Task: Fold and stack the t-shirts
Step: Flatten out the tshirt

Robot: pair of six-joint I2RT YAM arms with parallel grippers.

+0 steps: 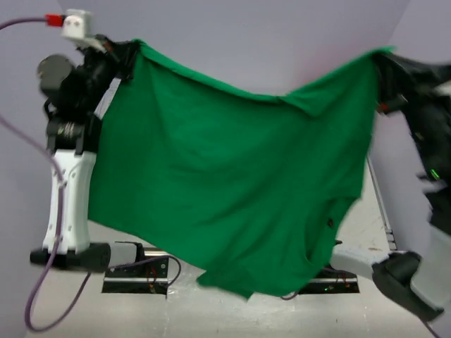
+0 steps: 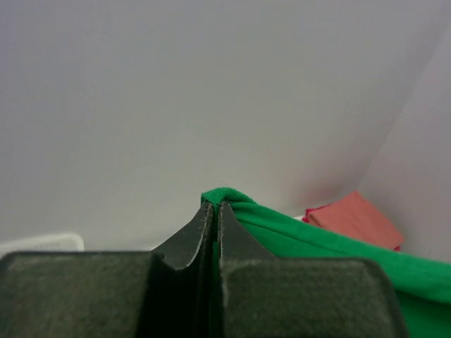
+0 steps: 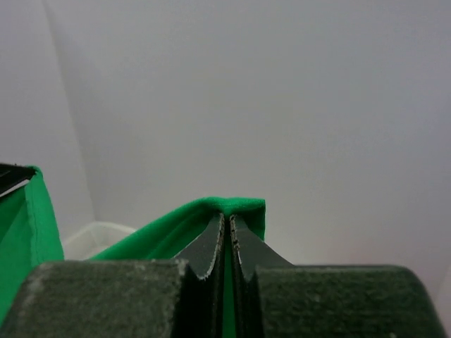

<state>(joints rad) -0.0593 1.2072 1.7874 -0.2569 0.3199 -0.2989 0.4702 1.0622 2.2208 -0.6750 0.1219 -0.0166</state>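
The green t-shirt (image 1: 232,183) hangs spread wide in the air between my two raised arms and fills the middle of the top view. My left gripper (image 1: 130,51) is shut on its upper left corner (image 2: 224,196). My right gripper (image 1: 380,60) is shut on its upper right corner (image 3: 236,205). The shirt's top edge sags between them and its lower hem hangs near the arm bases. The salmon-red t-shirt (image 2: 356,218) lies folded on the table, seen only in the left wrist view beyond the green cloth.
A white basket rim (image 2: 42,243) shows at the lower left of the left wrist view and another pale rim (image 3: 95,236) in the right wrist view. The arm bases (image 1: 137,271) and a purple cable (image 1: 42,296) sit at the near edge.
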